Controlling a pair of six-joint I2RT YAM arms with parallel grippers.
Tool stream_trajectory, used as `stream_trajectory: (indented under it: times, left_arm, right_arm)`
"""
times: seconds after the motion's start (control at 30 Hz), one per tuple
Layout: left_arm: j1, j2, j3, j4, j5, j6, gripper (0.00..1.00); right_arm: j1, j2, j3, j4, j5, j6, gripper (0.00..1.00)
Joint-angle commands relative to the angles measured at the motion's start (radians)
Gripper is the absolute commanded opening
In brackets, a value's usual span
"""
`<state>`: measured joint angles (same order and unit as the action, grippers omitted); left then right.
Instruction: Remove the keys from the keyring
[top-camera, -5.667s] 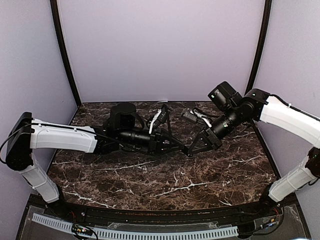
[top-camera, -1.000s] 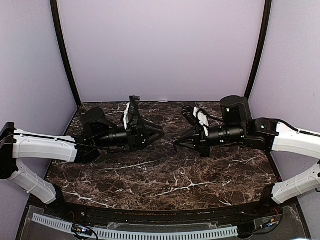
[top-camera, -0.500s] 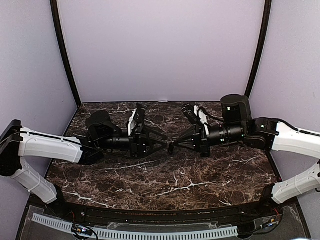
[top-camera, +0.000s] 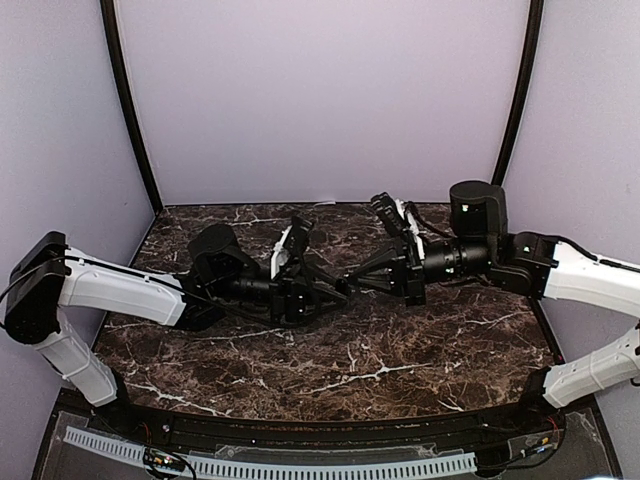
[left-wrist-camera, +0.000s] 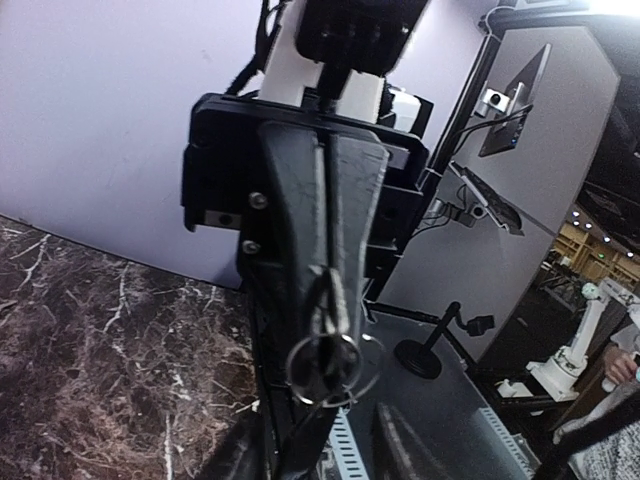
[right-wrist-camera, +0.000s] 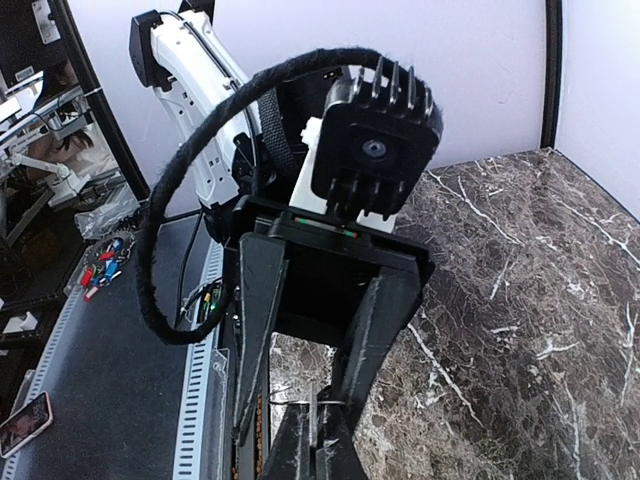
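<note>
Over the middle of the table my two grippers meet tip to tip. My right gripper (top-camera: 352, 280) (right-wrist-camera: 312, 442) is shut on the keyring (left-wrist-camera: 289, 366), a thin silvery ring that stands out just past its fingertips (left-wrist-camera: 326, 318). The keys (left-wrist-camera: 324, 364) show only as small dark shapes within and under the ring; I cannot count them. My left gripper (top-camera: 343, 288) (left-wrist-camera: 320, 455) is open, with one of its fingers (right-wrist-camera: 258, 330) on either side of the ring and the right gripper's tips. The ring wire (right-wrist-camera: 291, 402) crosses the gap between them.
The dark marble table (top-camera: 330, 360) lies beneath both arms. Purple walls and black frame posts (top-camera: 128, 110) enclose it at the back and sides. A white cable track (top-camera: 270, 466) runs along the near edge.
My left gripper now has its fingers flanking the right gripper's tips, and its jaws are narrowing. The right gripper has stayed shut on the keyring and shifted upward.
</note>
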<state>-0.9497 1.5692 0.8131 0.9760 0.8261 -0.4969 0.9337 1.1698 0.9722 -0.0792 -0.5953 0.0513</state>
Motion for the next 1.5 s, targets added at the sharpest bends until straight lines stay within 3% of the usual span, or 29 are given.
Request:
stream_trajectory:
  times: [0.0,0.23,0.67,0.9,1.2,1.47]
  left_arm:
    - [-0.008,-0.005,0.015,0.096,0.05,-0.029,0.3]
    - [-0.008,-0.014,0.01,0.116,0.042,-0.037,0.41]
    - [-0.009,-0.001,0.021,0.142,0.033,-0.054,0.4]
    - [-0.009,-0.001,0.019,0.154,0.028,-0.061,0.29]
    - [-0.009,-0.008,0.004,0.172,0.006,-0.075,0.0]
    - [-0.009,-0.044,-0.034,0.16,-0.117,-0.083,0.0]
  right_arm:
    - [-0.035,-0.019,-0.008,0.068,-0.083,0.036,0.0]
    - [-0.055,-0.007,-0.018,0.068,-0.156,0.057,0.0]
    - [-0.057,0.006,-0.018,0.062,-0.18,0.07,0.0]
    - [-0.056,0.002,-0.017,0.058,-0.181,0.073,0.0]
    - [-0.058,-0.035,-0.022,0.045,-0.139,0.07,0.0]
    - [-0.062,-0.062,-0.023,0.025,-0.116,0.068,0.0]
